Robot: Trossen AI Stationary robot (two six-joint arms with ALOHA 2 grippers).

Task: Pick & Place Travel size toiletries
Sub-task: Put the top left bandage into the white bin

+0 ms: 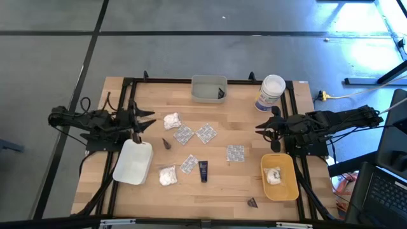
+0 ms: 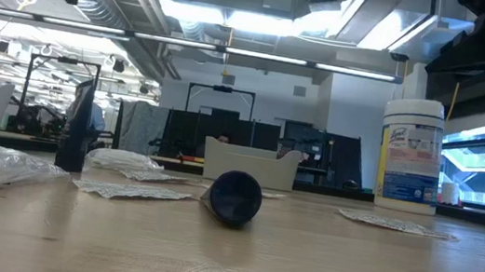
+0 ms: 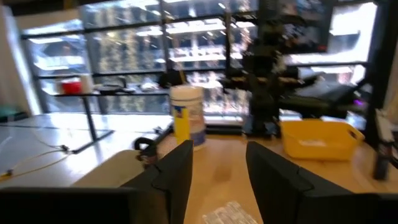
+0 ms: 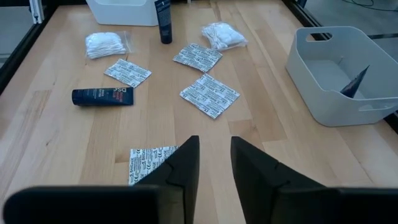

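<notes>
Wooden counter (image 1: pixel 216 184) strewn with light, flat foil packets (image 4: pixel 209 94), best pinched at an edge; left gripper (image 1: pixel 147 121) and right gripper (image 1: pixel 262 127) are parted, empty.

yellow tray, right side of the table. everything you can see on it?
The yellow tray is a shallow rectangular tub with rounded corners, plastic by its look, lying flat on the wooden table near the front right corner, long side running front to back. One white puffy bundle lies inside, in the half farther from the front edge; the rest of its floor is bare. It sits just in front of the right hand, which does not touch it. A small dark cone lies on the table beside it, apart.
</notes>
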